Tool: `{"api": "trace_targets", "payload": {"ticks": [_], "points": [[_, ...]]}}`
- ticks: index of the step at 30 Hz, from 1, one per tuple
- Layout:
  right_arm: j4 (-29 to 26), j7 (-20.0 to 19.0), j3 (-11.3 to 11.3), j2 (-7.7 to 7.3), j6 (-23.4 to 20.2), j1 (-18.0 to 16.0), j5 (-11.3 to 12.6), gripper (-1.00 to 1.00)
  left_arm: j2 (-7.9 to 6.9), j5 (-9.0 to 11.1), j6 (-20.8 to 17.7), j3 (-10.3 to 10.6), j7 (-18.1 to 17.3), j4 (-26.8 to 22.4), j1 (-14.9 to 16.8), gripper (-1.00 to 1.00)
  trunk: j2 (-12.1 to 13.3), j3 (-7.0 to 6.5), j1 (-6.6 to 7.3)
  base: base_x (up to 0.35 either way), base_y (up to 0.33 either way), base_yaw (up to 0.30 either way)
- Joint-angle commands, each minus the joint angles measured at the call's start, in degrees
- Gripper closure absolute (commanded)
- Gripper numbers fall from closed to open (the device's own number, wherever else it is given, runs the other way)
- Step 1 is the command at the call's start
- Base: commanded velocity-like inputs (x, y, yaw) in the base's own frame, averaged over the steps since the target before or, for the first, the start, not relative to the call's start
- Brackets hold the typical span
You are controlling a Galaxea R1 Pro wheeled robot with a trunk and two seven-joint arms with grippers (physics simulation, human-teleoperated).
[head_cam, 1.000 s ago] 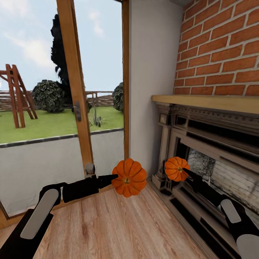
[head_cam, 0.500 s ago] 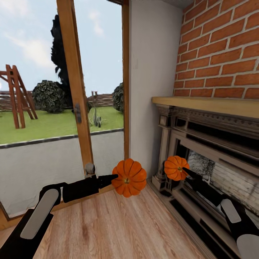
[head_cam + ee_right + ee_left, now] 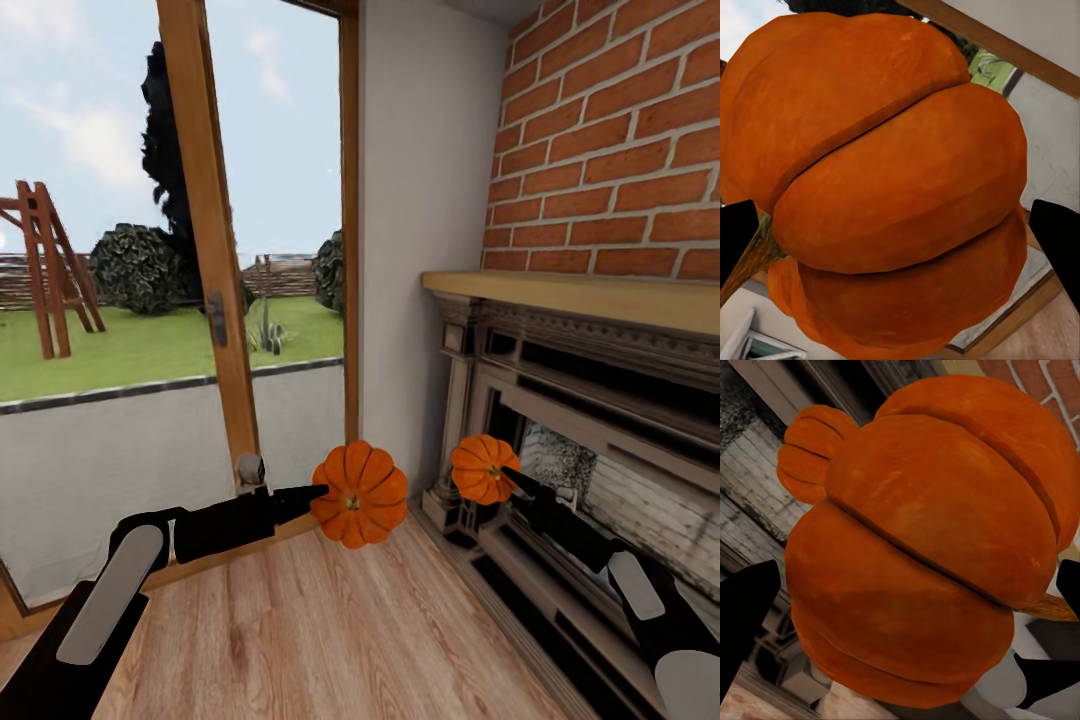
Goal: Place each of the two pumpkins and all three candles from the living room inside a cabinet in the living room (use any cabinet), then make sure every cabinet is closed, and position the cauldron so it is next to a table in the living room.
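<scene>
Head view: the left gripper point(image 3: 312, 492) is closed on the left pumpkin point(image 3: 360, 494), held in the air above the plank floor point(image 3: 330, 630), in front of the white wall point(image 3: 420, 230) beside the glass door point(image 3: 120, 280). The right gripper point(image 3: 508, 477) is closed on the right pumpkin point(image 3: 480, 468), which looks smaller here and hangs to the right, in front of the near pillar of the fireplace point(image 3: 590, 400). The two pumpkins are apart, at about the same height. A wooden mantel point(image 3: 570, 292) runs under the brick wall point(image 3: 610, 140). Left wrist view: the left pumpkin point(image 3: 922, 547) sits between the two dark fingertips point(image 3: 746, 607), ribs running across; the right pumpkin point(image 3: 810, 454) shows behind it, against the fireplace. Right wrist view: the right pumpkin point(image 3: 885, 180) sits between the dark fingertips point(image 3: 1057, 232), its tan stem point(image 3: 750, 259) beside one of them; the door frame and lawn lie beyond.
</scene>
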State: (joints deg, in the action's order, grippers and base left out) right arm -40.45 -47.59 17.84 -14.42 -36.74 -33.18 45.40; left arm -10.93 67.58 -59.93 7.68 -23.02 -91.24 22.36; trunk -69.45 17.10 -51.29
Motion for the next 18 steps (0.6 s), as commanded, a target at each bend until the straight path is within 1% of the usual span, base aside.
{"api": "trace_targets", "payload": {"ticks": [1, 6, 18], "points": [[0.02, 0.01, 0.04, -0.03, -0.38, -0.05, 0.21, 1.0, -0.02, -0.34, -0.07, 0.02, -0.45, 0.01, 0.05, 1.0, 0.37, -0.11, 0.23, 0.0, 0.0, 0.0], [0.02, 0.03, 0.17, 0.01, -0.32, -0.05, 0.16, 1.0, -0.01, -0.34, -0.07, 0.01, -0.45, 0.01, 0.05, 1.0, 2.38, -1.01, 1.32, 0.0, 0.0, 0.0], [0.02, -0.04, 0.58, 0.03, -0.26, -0.05, 0.28, 1.0, -0.05, -0.34, -0.07, -0.03, -0.45, 0.01, 0.05, 1.0, 2.38, -1.01, 1.32, -0.002, 0.001, 0.0]]}}
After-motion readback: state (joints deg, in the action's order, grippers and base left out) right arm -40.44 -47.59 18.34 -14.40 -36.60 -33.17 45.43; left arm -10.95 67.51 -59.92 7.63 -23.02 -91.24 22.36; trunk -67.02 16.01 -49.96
